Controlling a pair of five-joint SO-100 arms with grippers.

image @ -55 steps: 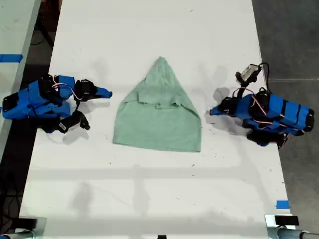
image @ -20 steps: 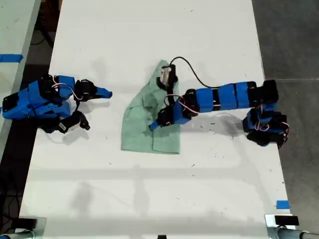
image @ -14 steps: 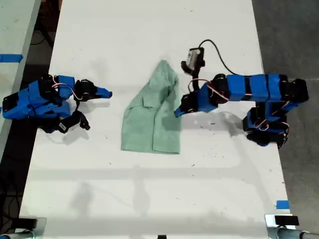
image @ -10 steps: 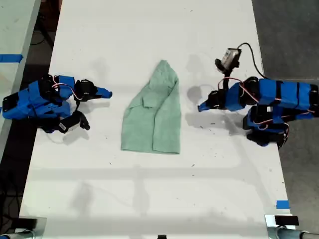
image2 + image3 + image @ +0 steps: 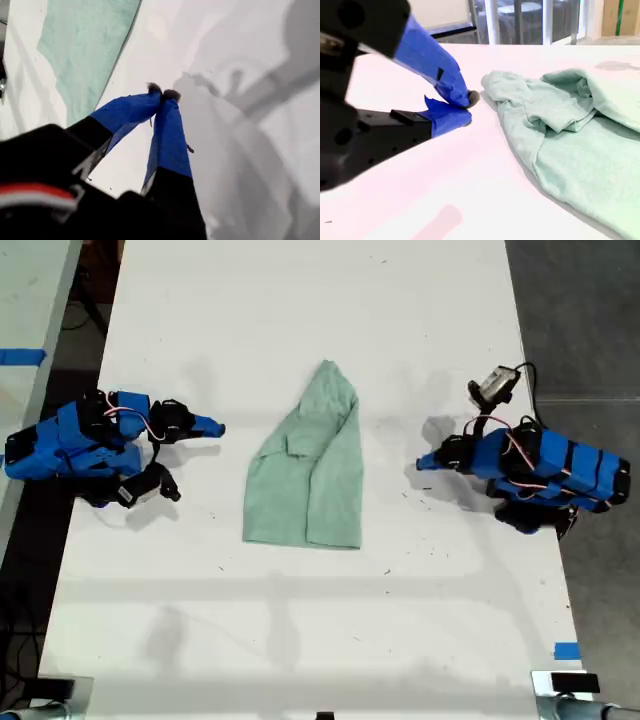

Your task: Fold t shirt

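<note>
While half-folded, pale mint t shirt

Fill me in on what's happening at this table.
Two blue arms are folding a mint t shirt on a white table. One side is already folded over the middle. Right now nothing touches it: my first pincer and my second pincer are both shut, empty, and parked on opposite sides of the shirt.
</note>
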